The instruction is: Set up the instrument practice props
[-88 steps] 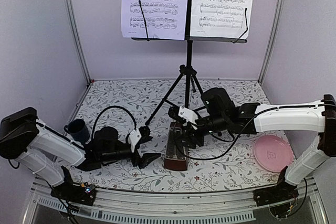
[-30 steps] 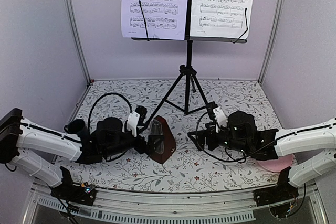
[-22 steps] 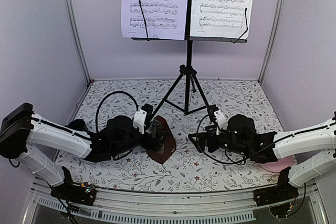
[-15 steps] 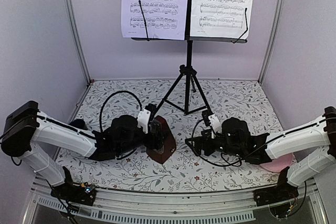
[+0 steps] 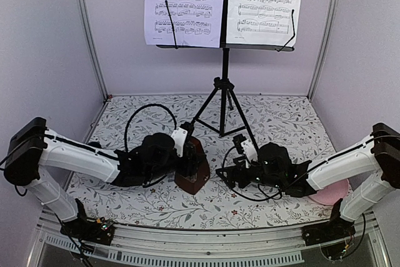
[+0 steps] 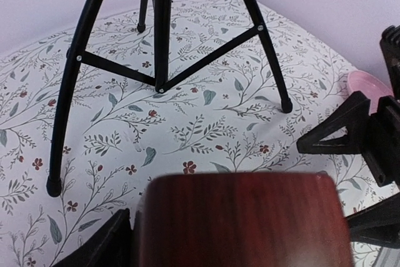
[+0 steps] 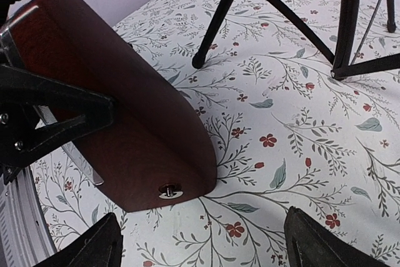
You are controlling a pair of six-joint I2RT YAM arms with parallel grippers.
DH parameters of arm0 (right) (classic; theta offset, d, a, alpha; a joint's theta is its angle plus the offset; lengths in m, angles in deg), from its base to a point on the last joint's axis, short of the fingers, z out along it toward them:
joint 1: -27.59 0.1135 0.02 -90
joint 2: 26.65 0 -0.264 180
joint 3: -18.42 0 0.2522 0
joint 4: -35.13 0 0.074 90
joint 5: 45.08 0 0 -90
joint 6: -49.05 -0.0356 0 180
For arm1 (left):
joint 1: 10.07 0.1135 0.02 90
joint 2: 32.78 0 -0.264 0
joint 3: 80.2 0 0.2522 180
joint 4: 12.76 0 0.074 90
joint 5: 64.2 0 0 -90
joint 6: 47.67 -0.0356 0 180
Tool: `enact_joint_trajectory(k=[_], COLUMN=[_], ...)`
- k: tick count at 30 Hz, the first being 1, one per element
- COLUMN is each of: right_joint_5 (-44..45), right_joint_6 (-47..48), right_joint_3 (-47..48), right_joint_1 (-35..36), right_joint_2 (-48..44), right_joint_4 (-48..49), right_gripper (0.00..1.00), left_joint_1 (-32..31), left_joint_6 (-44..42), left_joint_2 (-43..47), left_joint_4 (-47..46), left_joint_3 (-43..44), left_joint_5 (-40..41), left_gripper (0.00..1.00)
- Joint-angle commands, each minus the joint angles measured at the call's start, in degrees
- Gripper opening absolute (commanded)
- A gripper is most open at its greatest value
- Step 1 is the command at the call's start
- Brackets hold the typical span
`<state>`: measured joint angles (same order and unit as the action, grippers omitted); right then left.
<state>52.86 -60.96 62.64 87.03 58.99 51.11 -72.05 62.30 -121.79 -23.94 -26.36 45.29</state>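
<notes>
The dark-red metronome [image 5: 192, 166] stands on the floral cloth in front of the black music stand [image 5: 224, 85]. My left gripper [image 5: 185, 159] is shut on its sides; one finger [image 7: 56, 112] lies across it. In the left wrist view the metronome [image 6: 244, 223] fills the bottom of the frame. My right gripper [image 5: 225, 173] is open and empty, just right of the metronome [image 7: 125, 129], its fingertips [image 7: 94, 245] wide apart. Two white music sheets, the left one [image 5: 184, 4] and the right one [image 5: 265, 4], rest on the stand's desk.
The tripod legs [image 6: 162, 29] spread on the cloth just behind the metronome, and also show in the right wrist view [image 7: 275, 10]. A pink plate [image 5: 330, 197] lies at the right, partly under my right arm. Purple walls close in the back and sides.
My right gripper has carried the metronome leftward and set it more upright. My right gripper has let it go, drawn back to the right, then moved left towards it again.
</notes>
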Motion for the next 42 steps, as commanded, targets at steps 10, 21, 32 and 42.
enact_joint_trajectory(k=[10, 21, 32, 42], right_joint_5=[2.0, 20.7, 33.3, 33.7], right_joint_6=[19.5, 42.6, 70.3, 102.8], right_joint_3=[-0.2, 3.1, 2.9, 7.7], right_joint_1=[5.1, 13.2, 17.4, 19.9], right_joint_2=[0.5, -0.8, 4.4, 18.8], right_joint_4=[10.0, 16.6, 43.5, 75.1], right_gripper=[0.75, 0.62, 0.47, 0.34], left_joint_1=[-3.5, -9.4, -12.9, -16.2], left_joint_6=[-9.2, -20.9, -20.4, -16.4], left_joint_2=[16.3, 19.0, 13.4, 8.7], left_joint_4=[8.7, 23.2, 40.9, 47.8], left_joint_3=[5.5, 19.8, 37.8, 47.9], left_joint_5=[3.7, 14.0, 20.9, 24.8], left_gripper=[0.29, 0.22, 0.21, 0.20])
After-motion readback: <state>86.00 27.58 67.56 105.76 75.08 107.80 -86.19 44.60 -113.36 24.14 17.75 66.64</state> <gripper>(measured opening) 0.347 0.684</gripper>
